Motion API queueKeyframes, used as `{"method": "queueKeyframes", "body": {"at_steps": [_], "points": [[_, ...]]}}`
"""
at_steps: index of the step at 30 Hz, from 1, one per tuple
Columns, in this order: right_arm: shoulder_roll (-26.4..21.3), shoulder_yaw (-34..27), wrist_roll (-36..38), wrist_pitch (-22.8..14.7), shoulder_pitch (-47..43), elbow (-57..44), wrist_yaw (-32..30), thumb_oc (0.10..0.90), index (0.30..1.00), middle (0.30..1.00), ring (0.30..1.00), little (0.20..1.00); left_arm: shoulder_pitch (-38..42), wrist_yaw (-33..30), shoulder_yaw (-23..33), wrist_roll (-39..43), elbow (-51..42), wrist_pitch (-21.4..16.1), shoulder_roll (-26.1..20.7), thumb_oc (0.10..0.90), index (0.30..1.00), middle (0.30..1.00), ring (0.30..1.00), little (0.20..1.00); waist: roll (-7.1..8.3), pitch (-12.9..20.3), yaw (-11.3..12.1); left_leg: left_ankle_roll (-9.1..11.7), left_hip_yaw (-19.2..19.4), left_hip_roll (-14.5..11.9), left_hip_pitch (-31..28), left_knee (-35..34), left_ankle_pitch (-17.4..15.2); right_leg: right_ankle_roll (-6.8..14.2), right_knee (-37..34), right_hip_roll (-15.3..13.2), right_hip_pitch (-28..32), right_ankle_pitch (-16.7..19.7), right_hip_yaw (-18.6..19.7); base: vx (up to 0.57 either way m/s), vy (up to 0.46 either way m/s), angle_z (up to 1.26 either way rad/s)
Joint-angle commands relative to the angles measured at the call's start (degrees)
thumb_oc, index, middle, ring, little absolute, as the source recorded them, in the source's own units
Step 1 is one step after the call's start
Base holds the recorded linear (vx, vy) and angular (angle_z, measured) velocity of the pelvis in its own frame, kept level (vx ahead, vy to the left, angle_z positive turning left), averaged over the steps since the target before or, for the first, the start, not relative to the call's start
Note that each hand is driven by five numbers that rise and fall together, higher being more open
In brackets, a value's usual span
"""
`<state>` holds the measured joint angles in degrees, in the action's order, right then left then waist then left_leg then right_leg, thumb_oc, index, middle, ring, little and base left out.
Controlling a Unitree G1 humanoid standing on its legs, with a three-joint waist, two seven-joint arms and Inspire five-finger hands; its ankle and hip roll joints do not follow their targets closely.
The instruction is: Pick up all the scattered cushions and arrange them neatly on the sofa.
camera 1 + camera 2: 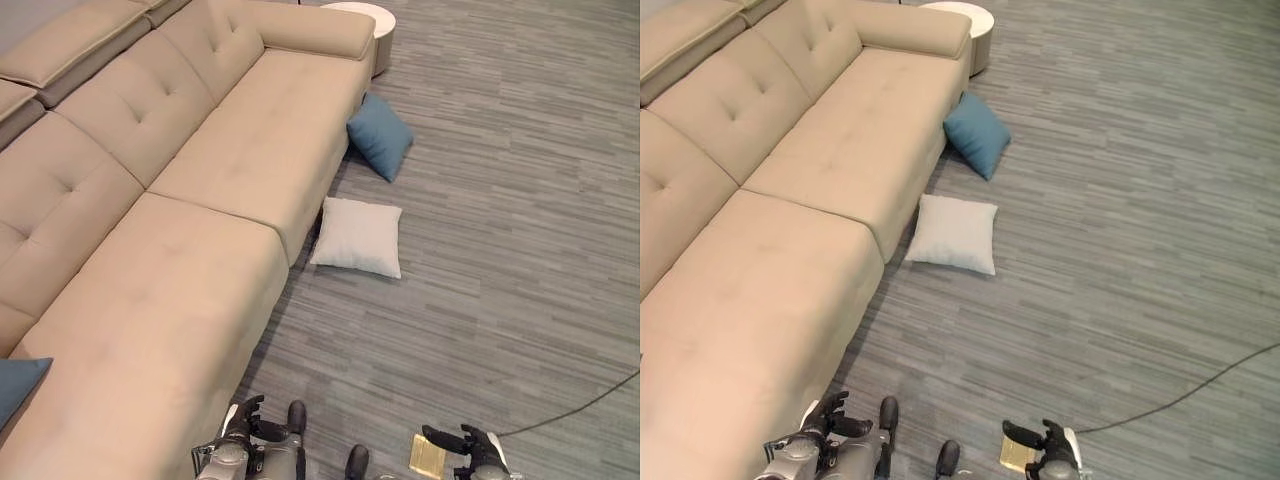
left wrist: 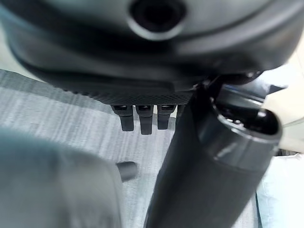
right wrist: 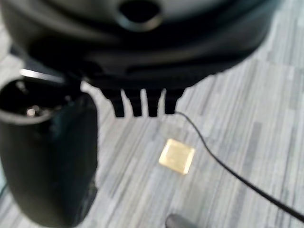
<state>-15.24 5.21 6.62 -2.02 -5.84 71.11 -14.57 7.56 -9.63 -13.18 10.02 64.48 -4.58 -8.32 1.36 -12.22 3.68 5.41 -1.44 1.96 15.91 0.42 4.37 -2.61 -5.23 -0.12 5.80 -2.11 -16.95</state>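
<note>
Beige sofa (image 1: 200, 200) fills the left of my left eye view; a white cushion (image 1: 358, 236) and a blue cushion (image 1: 380, 135) lie on the floor against its front. Another blue cushion (image 1: 18, 385) sits on the near seat. Right eye view: left hand (image 1: 825, 418) and right hand (image 1: 1045, 438) hang low, empty. Wrist views show both hands' fingers relaxed, apart. I judge nothing's picked yet; next I approach the white cushion.

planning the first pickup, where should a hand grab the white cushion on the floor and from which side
Probably by the edge facing the open floor, coming from the side away from the sofa. The white cushion lies flat with its far edge close against the sofa base, so that side is cramped, while its other edges are free and soft enough to pinch.
</note>
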Motion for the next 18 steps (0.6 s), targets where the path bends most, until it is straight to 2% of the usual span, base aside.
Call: {"method": "queueKeyframes", "body": {"at_steps": [1, 3, 4, 5, 6, 7, 8, 9, 11, 12, 13, 14, 15, 18], "points": [[-3.12, -0.74, 0.06, -0.59, 2.42, -1.49, -1.75, 0.8, 0.9, 0.9, 0.9, 0.9, -1.96, -0.91, -0.85, -0.84, 0.13, -0.44, -1.81, 0.8, 0.9, 0.9, 0.9, 0.9, -0.57, 3.09, 1.64, -4.68, -0.63, 1.3, -1.99, 5.73, -3.01, 7.22, 11.89, -2.11, -0.65, -8.12, 3.93, 0.44, 0.157, -0.59], [-2.96, -0.94, -0.22, -0.47, 2.67, -1.29, -1.52, 0.8, 0.9, 0.9, 0.9, 0.9, -2.2, -0.99, -0.63, -0.72, 0.18, -0.49, -1.87, 0.8, 0.9, 0.9, 0.9, 0.9, -0.5, 3.61, 1.82, -5.34, -0.29, 1.49, -3.23, 5.42, -3.59, 8.09, 15.09, -3.08, -1.28, -7.67, 3.88, 0.26, 0.129, -0.69], [-3.0, -1.07, -0.9, -0.17, 2.57, -0.97, -1.37, 0.8, 0.9, 0.9, 0.9, 0.9, -2.28, -1.11, -0.41, -0.91, 0.2, -0.31, -2.12, 0.8, 0.9, 0.9, 0.9, 0.9, -0.52, 3.75, 1.81, -6.27, 0.11, 1.8, -4.82, 5.32, -4.54, 9.55, 19.93, -4.79, -2.58, -6.23, 3.31, 0.17, 0.119, -0.53], [-3.0, -1.25, -1.06, 0.01, 2.51, -0.84, -1.2, 0.8, 0.9, 0.9, 0.9, 0.9, -2.26, -1.07, -0.36, -0.9, 0.17, -0.27, -2.35, 0.8, 0.9, 0.9, 0.9, 0.9, -0.79, 3.88, 1.56, -7.1, 0.38, 1.85, -5.88, 5.12, -5.07, 10.77, 24.83, -6.01, -4.7, -4.09, 2.98, 0.29, 0.187, -0.27], [-2.96, -1.29, -0.99, 0.08, 2.27, -0.7, -0.92, 0.8, 0.9, 0.9, 0.9, 0.9, -2.18, -1.05, -0.31, -1.08, -0.26, -0.36, -2.94, 0.8, 0.9, 0.9, 0.9, 0.9, -1.5, 3.32, 0.5, -8.23, 0.35, 1.61, -8.23, 4.72, -5.89, 11.91, 33.47, -7.36, -8.56, -0.27, 2.92, 0.19, 0.12, -0.14], [-2.97, -1.29, -0.99, 0.08, 2.26, -0.7, -0.92, 0.8, 0.9, 0.9, 0.9, 0.9, -2.17, -1.04, -0.3, -1.08, -0.26, -0.36, -2.94, 0.8, 0.9, 0.9, 0.9, 0.9, -1.44, 3.31, 0.53, -8.26, 0.41, 1.67, -8.22, 4.73, -5.9, 11.95, 33.69, -7.46, -8.69, -0.37, 3.0, 0.21, 0.103, -0.09], [-2.85, -1.28, -1.17, 0.13, 2.16, -0.52, -0.78, 0.8, 0.9, 0.9, 0.9, 0.9, -2.23, -1.02, -0.57, -1.47, -0.3, -0.35, -3.26, 0.8, 0.9, 0.9, 0.9, 0.9, -1.86, 3.11, 0.07, -8.72, 0.52, 1.4, -9.56, 4.41, -6.58, 12.04, 36.71, -8.5, -10.65, 0.57, 2.51, 0.15, 0.048, 0.1], [-2.8, -1.27, -1.09, 0.15, 2.01, -0.35, -0.83, 0.8, 0.9, 0.9, 0.9, 0.9, -2.09, -1.17, -0.64, -1.49, -0.31, -0.34, -3.45, 0.8, 0.9, 0.9, 0.9, 0.9, -2.31, 2.99, -0.08, -8.99, 0.72, 1.12, -10.67, 4.17, -7.2, 11.59, 36.91, -9.65, -11.73, 0.67, 1.19, 0.22, 0.039, 0.22], [-2.83, -1.33, -1.03, 0.1, 1.92, -0.22, -0.81, 0.8, 0.9, 0.9, 0.9, 0.9, -1.99, -1.23, -0.6, -1.41, -0.3, -0.38, -3.56, 0.8, 0.9, 0.9, 0.9, 0.9, -2.46, 2.77, -0.25, -9.03, 0.7, 1.02, -11.5, 4.01, -7.68, 11.21, 35.77, -10.54, -12.18, 0.22, 0.06, 0.17, -0.033, 0.0], [-2.87, -1.12, -1.15, -0.03, 1.52, -0.08, -0.74, 0.8, 0.9, 0.9, 0.9, 0.9, -1.73, -1.27, -0.31, -1.52, -0.07, -0.3, -3.78, 0.8, 0.9, 0.9, 0.9, 0.9, -2.62, 2.52, -0.35, -8.62, 1.26, 0.33, -13.33, 3.35, -8.95, 10.22, 30.03, -11.83, -12.34, -1.87, -2.41, 0.29, -0.167, 0.04], [-3.05, -0.77, -1.16, -0.01, 1.15, -0.28, -0.53, 0.8, 0.9, 0.9, 0.9, 0.9, -1.43, -1.1, -0.46, -2.16, 0.43, -0.39, -3.92, 0.8, 0.9, 0.9, 0.9, 0.9, -2.49, 2.51, -0.84, -8.07, 1.25, -0.19, -14.42, 2.99, -9.83, 10.11, 22.7, -11.83, -13.91, -0.66, -2.38, 0.38, -0.239, 0.03], [-3.01, -0.57, -1.04, 0.04, 1.05, -0.44, -0.52, 0.8, 0.9, 0.9, 0.9, 0.9, -1.3, -1.22, -0.6, -2.48, 0.9, -0.55, -3.83, 0.8, 0.9, 0.9, 0.9, 0.9, -2.28, 2.17, -1.42, -7.8, 0.58, -0.18, -15.43, 2.91, -10.51, 10.5, 19.05, -11.34, -15.67, 0.61, -0.21, 0.48, -0.38, -0.5], [-2.96, 0.38, -1.51, 0.36, 1.35, -0.47, -0.15, 0.8, 0.9, 0.9, 0.9, 0.9, -1.25, -1.22, -0.71, -2.94, 1.58, -0.95, -3.67, 0.8, 0.9, 0.9, 0.9, 0.9, -1.5, 2.43, -2.7, -6.85, -0.96, -0.06, -17.47, 2.09, -11.72, 11.68, 12.49, -9.35, -17.01, 3.32, 5.99, 0.43, -0.361, -0.57], [-2.74, 1.08, -1.97, -0.05, 1.7, -0.55, -0.16, 0.8, 0.9, 0.9, 0.9, 0.9, -1.52, -1.62, -0.87, -3.03, 2.57, -1.08, -2.92, 0.8, 0.9, 0.9, 0.9, 0.9, -0.81, 3.49, -2.97, -5.48, -1.63, -0.88, -18.4, 2.9, -12.83, 10.57, 10.3, -8.65, -14.48, 3.49, 5.79, 0.32, -0.302, 0.24]]}}
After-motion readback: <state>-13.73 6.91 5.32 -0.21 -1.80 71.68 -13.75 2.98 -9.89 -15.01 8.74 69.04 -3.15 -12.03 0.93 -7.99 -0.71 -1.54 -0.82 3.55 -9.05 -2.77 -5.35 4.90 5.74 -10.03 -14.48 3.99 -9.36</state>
